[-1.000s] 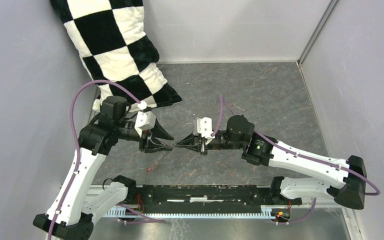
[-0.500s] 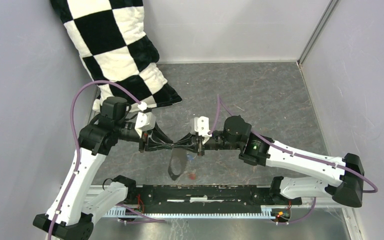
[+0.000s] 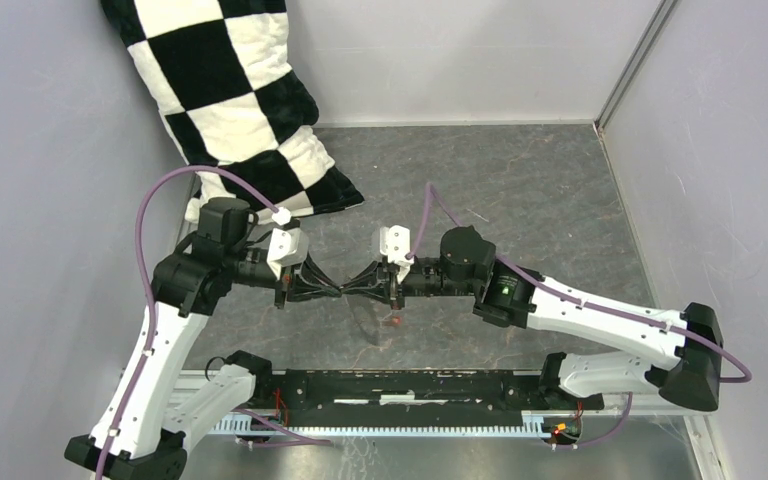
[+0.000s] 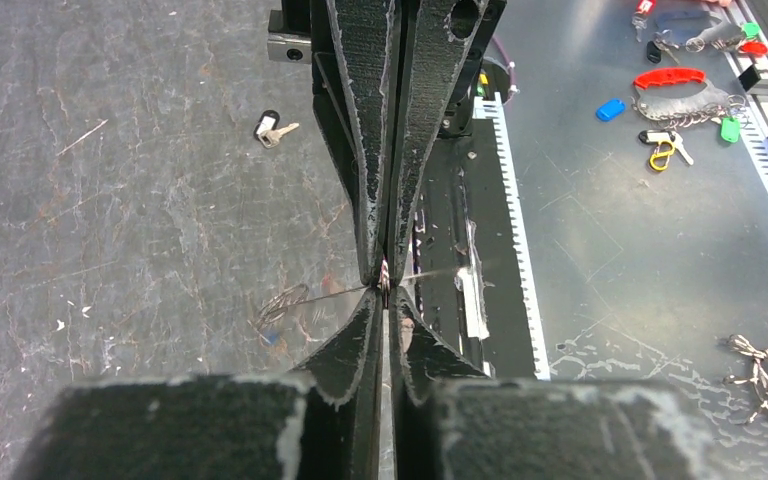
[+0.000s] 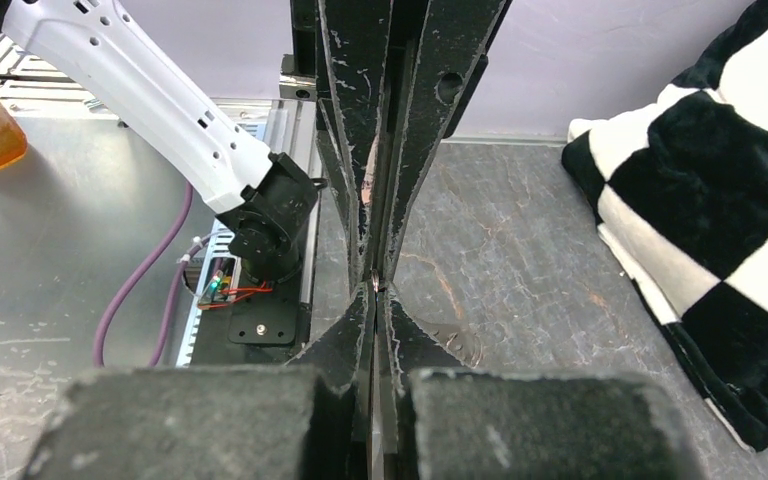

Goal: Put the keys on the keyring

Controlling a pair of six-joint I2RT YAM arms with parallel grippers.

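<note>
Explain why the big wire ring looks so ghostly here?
Top view: the keyring is a faint smear, probably motion blur. Left wrist view: it is a hair-thin pale line, while the left pincer is soft at its near end. Right wrist view: I cannot pick it out.

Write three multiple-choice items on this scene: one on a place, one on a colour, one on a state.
1. In the top view, where is the pillow?
A. far left corner
B. near right corner
C. between the arm bases

2. What colour are the cables on the arms?
A. yellow
B. purple
C. green

3. How do the left end effector and the right end effector stand?
A. both wide open
B. one open, one shut
C. both shut, tip to tip

Key:
1 A, the pillow sits in the far left corner.
2 B, purple cables run along both arms.
3 C, each wrist view shows both pairs of fingers pressed together, with their tips meeting.
</note>
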